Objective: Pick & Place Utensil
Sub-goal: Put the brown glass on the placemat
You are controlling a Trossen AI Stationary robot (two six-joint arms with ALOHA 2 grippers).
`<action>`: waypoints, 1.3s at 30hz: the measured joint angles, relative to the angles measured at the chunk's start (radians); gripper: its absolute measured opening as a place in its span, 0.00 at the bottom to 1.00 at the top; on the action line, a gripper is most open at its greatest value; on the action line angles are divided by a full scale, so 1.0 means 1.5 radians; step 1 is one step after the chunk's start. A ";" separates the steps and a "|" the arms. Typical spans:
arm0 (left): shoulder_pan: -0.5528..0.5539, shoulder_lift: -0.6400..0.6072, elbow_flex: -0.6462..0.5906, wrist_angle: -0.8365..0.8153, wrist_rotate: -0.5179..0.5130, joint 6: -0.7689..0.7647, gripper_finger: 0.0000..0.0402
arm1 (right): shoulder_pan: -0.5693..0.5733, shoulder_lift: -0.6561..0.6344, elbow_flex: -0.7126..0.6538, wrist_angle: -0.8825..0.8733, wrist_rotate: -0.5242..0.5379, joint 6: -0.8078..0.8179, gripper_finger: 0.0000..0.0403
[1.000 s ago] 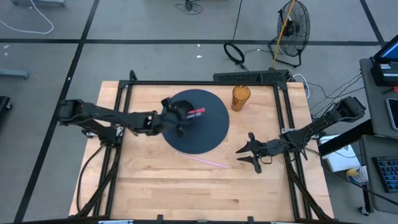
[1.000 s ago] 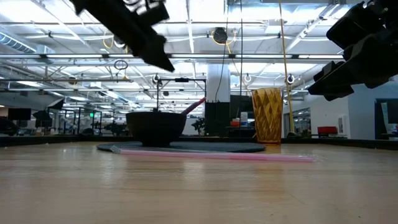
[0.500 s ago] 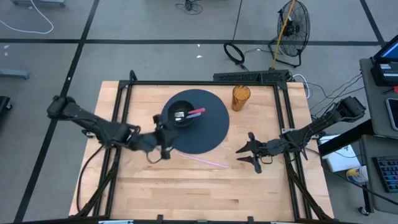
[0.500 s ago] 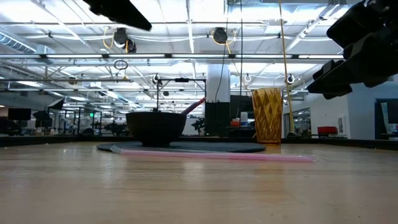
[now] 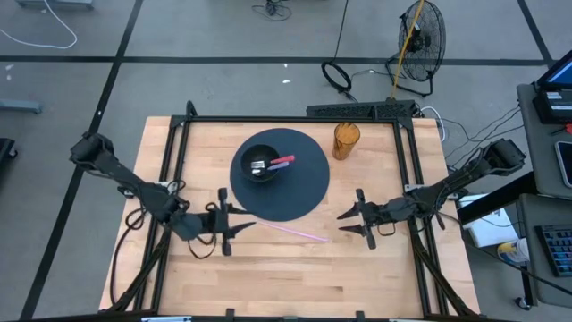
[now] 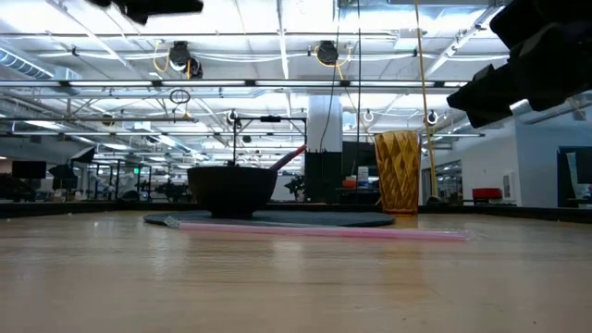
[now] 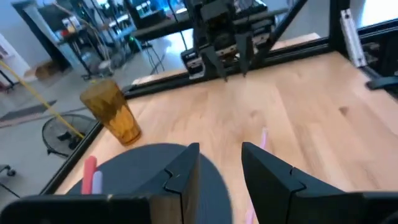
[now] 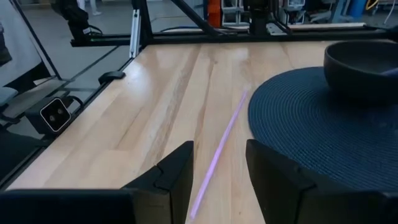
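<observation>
The straw lies flat on the table, just off the mat at its 6 o'clock edge. The high view shows a pink utensil in the bowl; the low view shows just its tip. The left gripper hovers at the straw's 9 o'clock, fingers apart; the right gripper, at 3 o'clock, is spread too. The cup stands beyond.

Pink straw beside dark placemat
</observation>
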 joint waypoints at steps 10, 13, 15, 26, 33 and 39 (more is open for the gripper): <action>0.111 -0.089 -0.208 0.376 0.202 0.104 0.30 | 0.000 0.000 0.000 0.046 0.000 -0.034 0.35; 0.172 -0.109 -0.222 0.375 0.265 0.106 0.30 | -0.002 -0.001 0.000 0.050 0.007 -0.039 0.35; 0.215 -0.116 -0.223 0.365 0.309 0.101 0.30 | -0.009 -0.005 0.000 0.045 0.026 -0.040 0.35; 0.402 -0.125 -0.235 0.314 0.489 0.055 0.30 | -0.120 -0.084 0.081 -0.173 0.055 -0.090 0.35; 0.443 -0.125 -0.235 0.301 0.543 0.047 0.30 | -0.199 -0.121 0.192 -0.357 0.070 -0.150 0.35; 0.441 -0.125 -0.235 0.283 0.575 0.022 0.30 | -0.309 -0.103 0.306 -0.528 0.070 -0.161 0.35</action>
